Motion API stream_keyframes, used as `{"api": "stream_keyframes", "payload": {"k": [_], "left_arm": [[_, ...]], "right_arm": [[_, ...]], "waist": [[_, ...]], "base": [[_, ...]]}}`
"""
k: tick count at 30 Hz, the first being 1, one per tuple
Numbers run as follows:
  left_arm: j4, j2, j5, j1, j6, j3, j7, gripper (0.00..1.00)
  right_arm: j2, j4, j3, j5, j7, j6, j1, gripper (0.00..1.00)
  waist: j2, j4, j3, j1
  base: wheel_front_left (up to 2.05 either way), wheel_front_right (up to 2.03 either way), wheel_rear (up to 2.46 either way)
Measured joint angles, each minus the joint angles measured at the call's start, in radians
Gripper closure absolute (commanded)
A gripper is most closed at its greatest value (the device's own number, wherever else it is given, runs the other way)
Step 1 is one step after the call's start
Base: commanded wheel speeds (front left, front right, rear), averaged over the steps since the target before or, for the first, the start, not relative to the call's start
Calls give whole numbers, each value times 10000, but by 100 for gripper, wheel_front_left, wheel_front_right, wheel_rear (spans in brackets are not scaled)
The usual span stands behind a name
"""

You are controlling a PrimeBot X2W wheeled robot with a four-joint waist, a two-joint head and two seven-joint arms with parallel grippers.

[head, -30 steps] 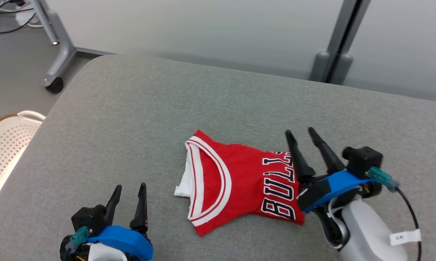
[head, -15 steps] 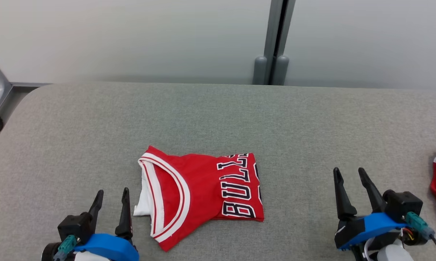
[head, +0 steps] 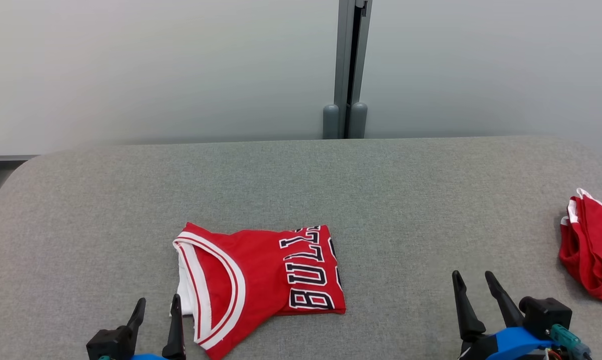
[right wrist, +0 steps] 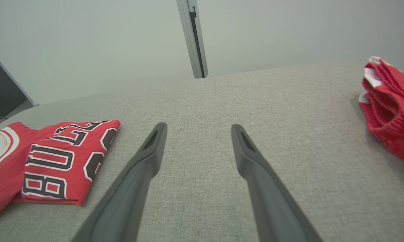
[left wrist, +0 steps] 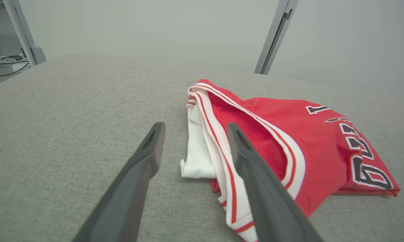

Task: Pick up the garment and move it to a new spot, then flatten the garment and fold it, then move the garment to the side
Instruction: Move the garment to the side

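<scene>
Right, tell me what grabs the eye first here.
A folded red jersey with black-and-white block lettering lies left of centre on the grey fabric-covered table. A second, crumpled red garment with white trim sits at the table's right edge.

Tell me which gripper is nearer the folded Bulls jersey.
Left. The left gripper is open right beside the jersey at its collar end; the right gripper is open well off the lettered end, with bare grey surface between.

Folded red shirt [head: 258, 280] on gray table [head: 381, 200], left gripper [head: 159, 298] beside it, right gripper [head: 472, 274] farther (both spread wide).
</scene>
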Motion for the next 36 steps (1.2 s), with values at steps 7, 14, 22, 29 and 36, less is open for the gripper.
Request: {"api": "stream_keyframes", "payload": {"k": [7, 14, 22, 29, 36], "left_arm": [[-2, -50, 56, 10, 0, -230, 0, 0], [-35, -38, -169, -39, 0, -911, 0, 0], [-174, 393, -690, -492, 0, -1348, 0, 0], [-121, 656, -1172, -651, 0, -1482, 0, 0], [-188, 658, -1246, -639, 0, -1446, 0, 0]], "right_arm": [[-6, 370, 328, 449, 0, 0, 90, 0], [4, 1476, 1444, 995, 0, 0, -805, 0], [8, 3283, 1643, 1214, -4, 0, -2708, 0], [2, 5597, 1923, 1457, -33, 0, -3748, 35], [29, 5764, 2566, 2025, -46, 8, -4057, 100]], "waist": [[0, 233, 10, 0], [0, 974, 228, 1], [1, 2371, 745, 2], [3, 3413, 1410, 3], [3, 3036, 1567, 2]], "base": [[0, 0, 0], [0, 0, 0], [0, 0, 0], [0, 0, 0], [0, 0, 0]]}}
